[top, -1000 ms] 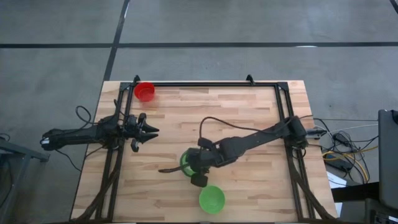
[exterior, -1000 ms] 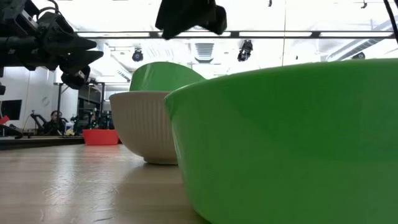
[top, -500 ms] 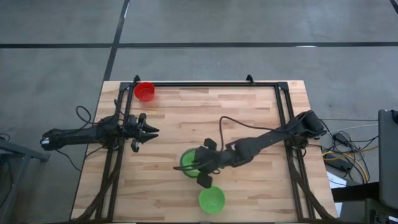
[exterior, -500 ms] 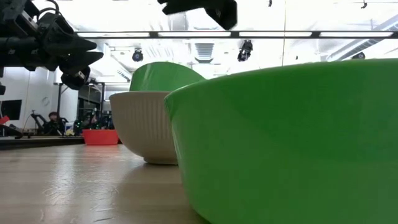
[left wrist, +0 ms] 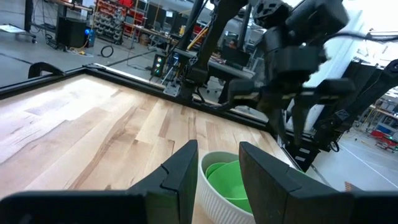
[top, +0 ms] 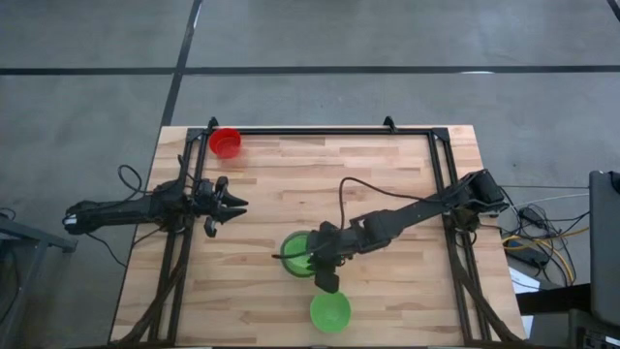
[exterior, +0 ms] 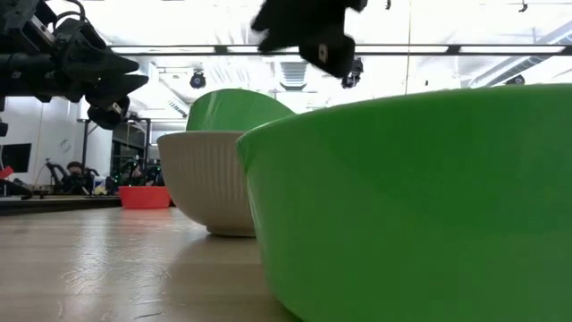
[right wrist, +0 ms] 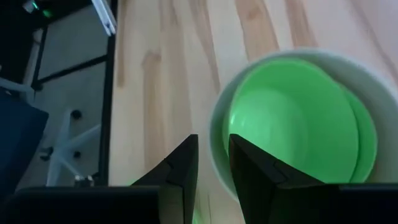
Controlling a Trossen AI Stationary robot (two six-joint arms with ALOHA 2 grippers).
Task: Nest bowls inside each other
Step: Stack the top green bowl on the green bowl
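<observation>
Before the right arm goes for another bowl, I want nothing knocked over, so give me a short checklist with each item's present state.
1. Green bowls sit inside the whitish bowl: ok, though the upper one lies tilted.
2. Right gripper holds nothing: ok, nothing between its narrowly parted fingers.
3. Right gripper clear of the stack: not ok, it hangs just above the rim.
4. Loose green bowl upright, near front edge: ok.
5. Red bowl upright at far corner: ok.
6. Left gripper parked aside: ok.

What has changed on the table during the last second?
The right gripper moved along the near side of the white bowl, toward the loose green bowl; it holds nothing. The left gripper, red bowl and all other bowls stayed put.
</observation>
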